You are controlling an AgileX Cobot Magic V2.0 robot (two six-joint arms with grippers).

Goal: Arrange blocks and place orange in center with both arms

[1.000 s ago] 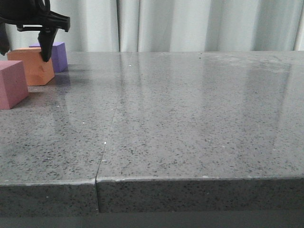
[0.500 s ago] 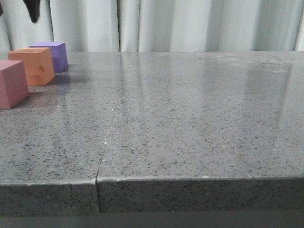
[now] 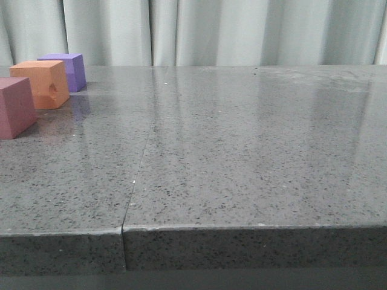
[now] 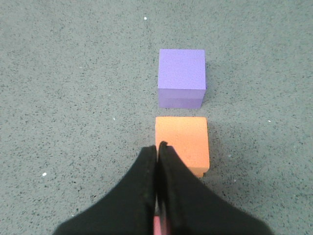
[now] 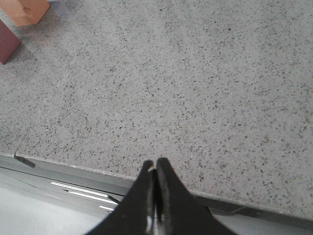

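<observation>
Three cubes stand in a row at the table's far left: the purple block (image 3: 68, 70) farthest back, the orange block (image 3: 42, 83) with a dent in its side in the middle, the pink block (image 3: 14, 106) nearest. From high above, the left wrist view shows the purple block (image 4: 181, 77) and orange block (image 4: 182, 144) on the table, apart. My left gripper (image 4: 157, 147) hangs shut and holds nothing; a sliver of the pink block (image 4: 157, 226) shows between its fingers, far below. My right gripper (image 5: 155, 164) is shut and bare over the table's front edge. Neither arm shows in the front view.
The grey speckled table (image 3: 242, 139) has a seam (image 3: 138, 175) running back from its front edge. Pale curtains (image 3: 211, 30) hang behind. In the right wrist view the orange cube's corner (image 5: 27, 10) and the pink cube's corner (image 5: 7, 41) sit far off.
The left gripper was low over the orange block a second ago, rose to the picture's top edge, and is now out of the front view. The blocks have not moved.
</observation>
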